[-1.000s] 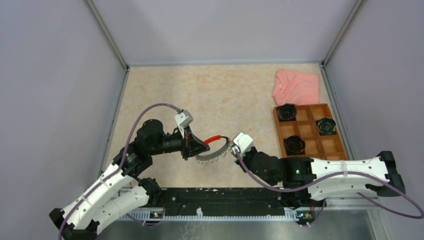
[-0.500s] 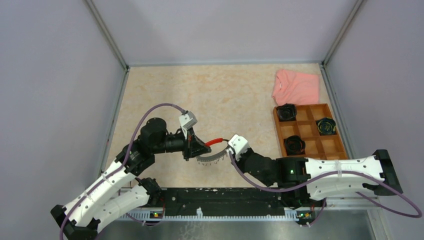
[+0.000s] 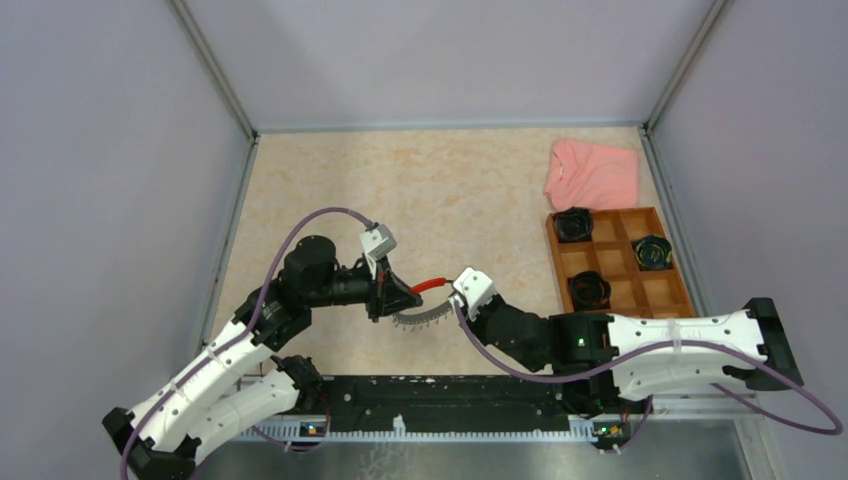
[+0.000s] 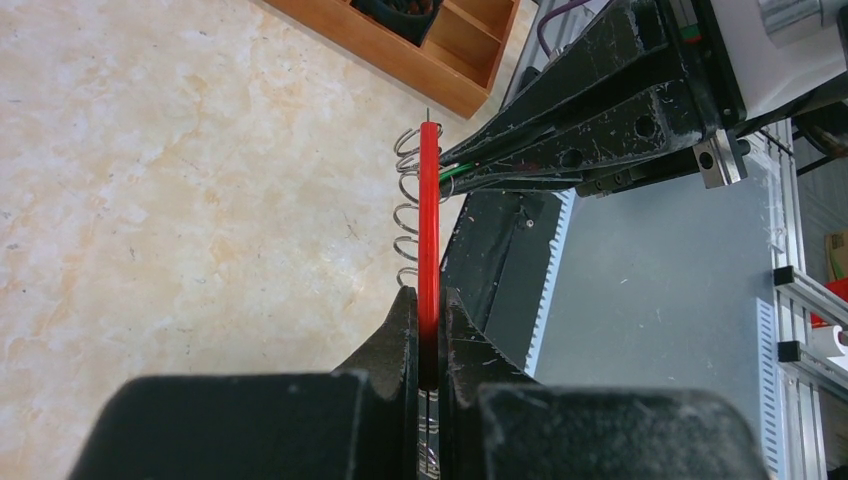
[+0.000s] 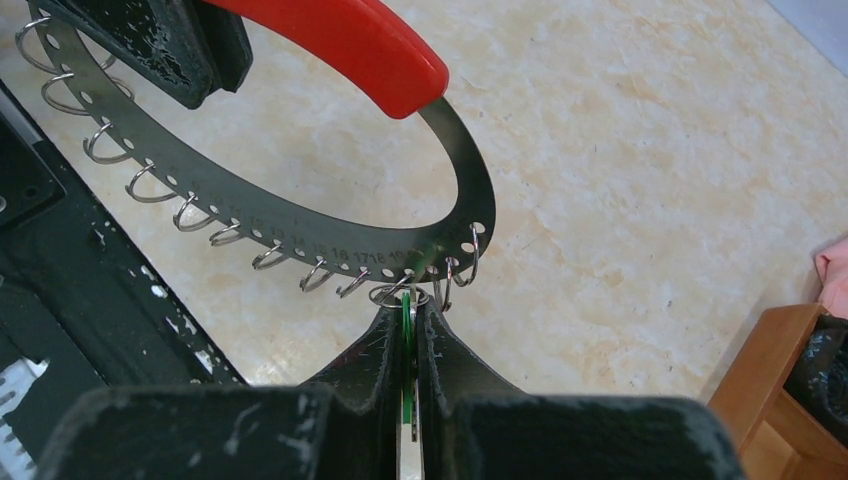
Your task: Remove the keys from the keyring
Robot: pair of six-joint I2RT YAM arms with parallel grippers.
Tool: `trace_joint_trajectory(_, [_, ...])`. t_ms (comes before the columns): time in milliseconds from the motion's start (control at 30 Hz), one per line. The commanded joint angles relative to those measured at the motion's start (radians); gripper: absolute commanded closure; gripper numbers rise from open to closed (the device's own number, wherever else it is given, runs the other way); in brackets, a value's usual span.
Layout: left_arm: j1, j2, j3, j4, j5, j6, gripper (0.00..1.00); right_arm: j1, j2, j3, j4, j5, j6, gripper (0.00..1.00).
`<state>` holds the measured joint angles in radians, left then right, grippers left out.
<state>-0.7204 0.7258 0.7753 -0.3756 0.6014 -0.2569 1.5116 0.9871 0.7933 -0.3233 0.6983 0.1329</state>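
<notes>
The keyring (image 3: 425, 314) is a grey metal hoop with small wire hooks and a red sleeve (image 3: 430, 284). It hangs above the table between the arms. My left gripper (image 3: 405, 297) is shut on the red sleeve (image 4: 429, 230), seen edge-on in the left wrist view. My right gripper (image 3: 455, 303) is shut on the green-headed key (image 5: 407, 335), which hangs from a small ring on the hoop's band (image 5: 330, 255). The key's blade is hidden between the fingers. No other keys show.
A wooden compartment tray (image 3: 618, 263) at the right holds three black coiled bundles (image 3: 589, 290). A pink cloth (image 3: 593, 173) lies behind it. Grey walls enclose the table; the black base rail (image 3: 440, 400) runs along the near edge.
Both grippers have shifted a little toward each other over the last second. Both grips are unchanged.
</notes>
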Motion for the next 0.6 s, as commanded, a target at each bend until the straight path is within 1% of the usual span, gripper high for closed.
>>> trace_joint_trajectory(0, [0.002,-0.001,-0.004,0.023,0.006,0.025,1.0,-0.007,-0.006,0.055,0.001,0.002,0.015,1.0])
trace_joint_trajectory(300, [0.002,-0.002,-0.007,0.022,0.013,0.027,1.0,-0.038,-0.017,0.054,-0.003,-0.015,0.052,1.0])
trace_joint_trajectory(567, [0.002,0.004,-0.014,0.029,0.026,0.024,1.0,-0.045,-0.023,0.049,0.011,-0.03,0.054,1.0])
